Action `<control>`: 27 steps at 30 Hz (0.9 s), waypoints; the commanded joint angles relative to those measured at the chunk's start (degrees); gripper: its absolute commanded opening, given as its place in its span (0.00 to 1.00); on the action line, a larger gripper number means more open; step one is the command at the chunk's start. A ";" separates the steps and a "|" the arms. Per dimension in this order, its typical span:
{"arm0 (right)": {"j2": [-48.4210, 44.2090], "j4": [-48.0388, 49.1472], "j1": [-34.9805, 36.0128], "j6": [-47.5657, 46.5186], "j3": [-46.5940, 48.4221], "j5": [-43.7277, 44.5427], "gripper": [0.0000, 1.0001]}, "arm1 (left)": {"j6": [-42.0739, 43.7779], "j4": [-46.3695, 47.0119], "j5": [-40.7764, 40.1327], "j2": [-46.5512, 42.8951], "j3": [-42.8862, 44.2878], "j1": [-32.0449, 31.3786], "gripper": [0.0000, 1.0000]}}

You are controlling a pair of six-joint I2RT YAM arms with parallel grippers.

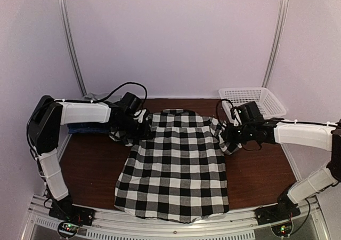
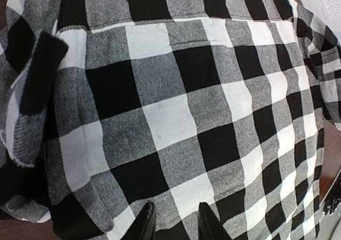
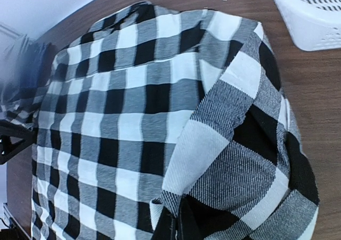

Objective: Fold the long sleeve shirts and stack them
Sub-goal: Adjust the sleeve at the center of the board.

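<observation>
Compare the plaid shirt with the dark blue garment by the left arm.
The plaid shirt is black-and-white checked; the dark blue garment is plain. The plaid shirt lies spread across the middle of the table; the dark blue garment sits at the left, largely hidden under the left arm. Both rest on the table.

A black-and-white plaid shirt (image 1: 173, 165) is spread flat on the table (image 1: 90, 170), with the collar turned to the far side and the hem laid at the near edge. Both sleeves are bunched at the shoulders, the right one out beside the body. A dark blue shirt (image 1: 85, 128) is laid folded at far left.
</observation>
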 commanded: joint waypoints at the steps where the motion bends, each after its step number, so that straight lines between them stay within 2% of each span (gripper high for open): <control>1: 3.12 1.76 8.29 4.86 4.69 2.00 0.00 | 0.77 2.15 0.84 -3.72 -2.00 -0.08 0.28; 2: 4.76 1.64 9.35 4.71 6.02 1.97 0.04 | 0.66 2.35 0.96 -3.74 -2.12 -0.08 0.29; 3: 6.08 1.23 10.04 4.15 7.33 2.18 0.15 | 0.45 2.66 1.12 -3.79 -2.13 -0.08 0.28; 7: 6.96 -1.93 10.04 1.43 10.86 3.91 0.51 | -0.03 2.96 1.12 -3.70 -1.57 -0.08 0.28; 9: 5.38 -3.53 9.23 -0.30 11.65 4.70 0.63 | -0.37 3.03 0.68 -3.53 -1.23 -0.08 0.28; 11: 3.19 -4.54 6.93 -1.11 11.03 4.17 0.70 | -0.89 3.10 0.70 -3.24 -0.78 -0.08 0.28; 13: 0.60 -3.73 3.52 -1.17 8.55 2.07 0.73 | -1.41 3.18 0.87 -2.78 -0.29 -0.08 0.28; 18: -3.65 2.15 -4.58 0.97 -1.18 -6.21 0.73 | -1.86 2.97 1.36 -2.14 0.64 -0.08 0.28; 27: -2.93 18.05 -5.61 8.01 -12.27 -16.18 0.74 | -2.43 1.72 1.61 -1.76 1.20 -0.04 0.28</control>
